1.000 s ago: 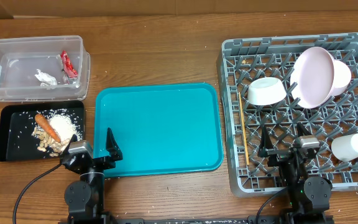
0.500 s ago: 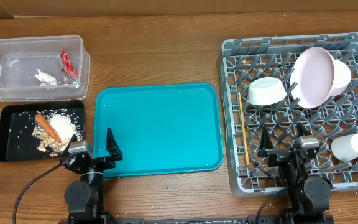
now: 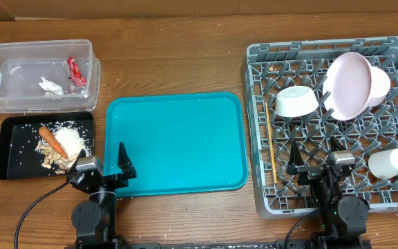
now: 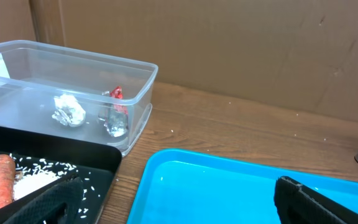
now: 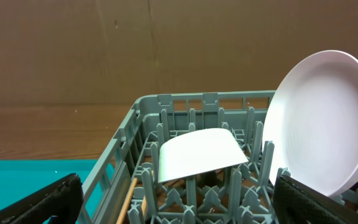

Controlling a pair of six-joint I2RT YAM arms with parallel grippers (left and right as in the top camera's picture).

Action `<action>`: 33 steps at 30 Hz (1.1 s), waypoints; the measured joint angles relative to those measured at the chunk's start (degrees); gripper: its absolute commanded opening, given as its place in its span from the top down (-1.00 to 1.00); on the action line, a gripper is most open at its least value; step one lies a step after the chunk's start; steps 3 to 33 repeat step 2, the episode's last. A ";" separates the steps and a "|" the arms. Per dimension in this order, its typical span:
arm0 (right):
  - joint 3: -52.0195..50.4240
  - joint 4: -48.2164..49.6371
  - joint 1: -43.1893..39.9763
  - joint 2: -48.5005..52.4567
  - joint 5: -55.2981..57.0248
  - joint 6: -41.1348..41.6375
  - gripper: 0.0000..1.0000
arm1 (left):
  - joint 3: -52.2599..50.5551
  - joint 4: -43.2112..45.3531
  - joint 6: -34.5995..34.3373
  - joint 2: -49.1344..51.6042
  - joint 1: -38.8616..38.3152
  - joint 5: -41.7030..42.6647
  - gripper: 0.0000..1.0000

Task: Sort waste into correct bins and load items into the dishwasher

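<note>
**Waste binned, dishes racked**

Crumpled silver foil (image 3: 49, 86) and red snack wrapper (image 3: 74, 70) lie in the clear plastic tub (image 3: 19, 50). Orange carrot (image 3: 50, 140), white rice (image 3: 72, 137) and tan peanut shells (image 3: 50, 158) lie on the flat black tray (image 3: 9, 149). Light pink round plate (image 3: 351, 84), white bowl (image 3: 296, 101), white cup (image 3: 390, 163) and wooden chopsticks (image 3: 273, 155) sit in the grey pegged rack (image 3: 261, 190). Left gripper (image 3: 104, 168) and right gripper (image 3: 315, 162) are spread wide and empty.

I see 4 things directly on the wooden tabletop (image 3: 185, 62): a clear tub (image 3: 19, 72) far left, a black tray (image 3: 12, 155) just below it, a teal tray (image 3: 178, 142) in the middle, and a grey rack (image 3: 323, 45) on the right.
</note>
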 measured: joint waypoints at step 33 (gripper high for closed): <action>0.00 0.00 0.00 0.00 0.02 0.02 -1.00 | 0.00 0.00 0.00 0.00 0.00 0.00 -1.00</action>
